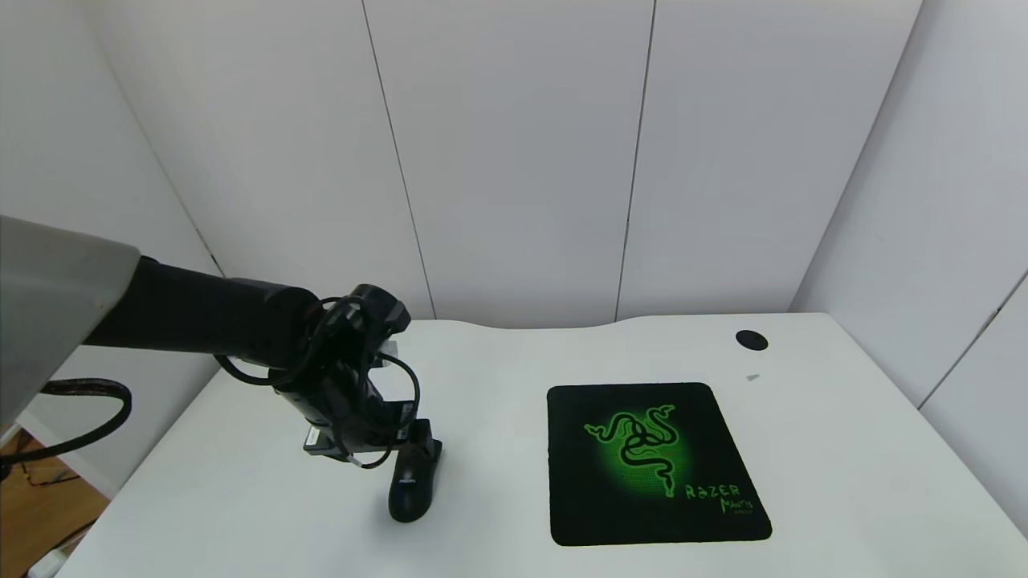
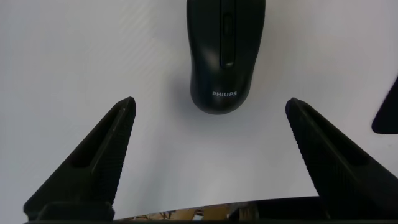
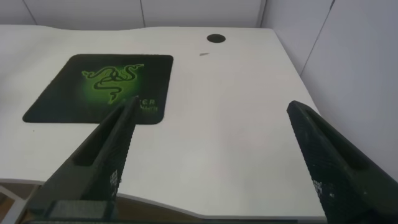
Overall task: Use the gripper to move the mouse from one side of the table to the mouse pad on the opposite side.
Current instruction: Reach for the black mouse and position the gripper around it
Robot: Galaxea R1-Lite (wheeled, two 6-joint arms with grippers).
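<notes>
- The left gripper (image 1: 418,437) hangs low over the left half of the table (image 1: 498,401), at the end of a thick black arm wrapped in cables (image 1: 405,385).
- Its fingers (image 2: 102,158) are spread wide and hold nothing (the left wrist view shows bare white table between them).
- The mouse (image 1: 413,486) lies flat on the table just ahead of the fingertips, apart from both of them; in the left wrist view its back end with the white "PHILIPS" lettering (image 2: 224,94) faces the gripper, centred on the gap between the fingers.
- In the head view the gripper sits at the mouse's far end and partly overlaps it, so whether anything touches there cannot be told from that view.
- The mouse pad (image 1: 650,466) lies well apart from the left gripper, off to its right, flat on the table's right half, its green emblem (image 1: 638,441) face up.
- A round black hole (image 1: 751,340) sits in the table beyond the pad's far right corner.
- The right gripper (image 3: 211,165) is off the near right edge of the table, open wide and empty, looking toward the mouse pad (image 3: 99,87) and the hole (image 3: 216,38).
</notes>
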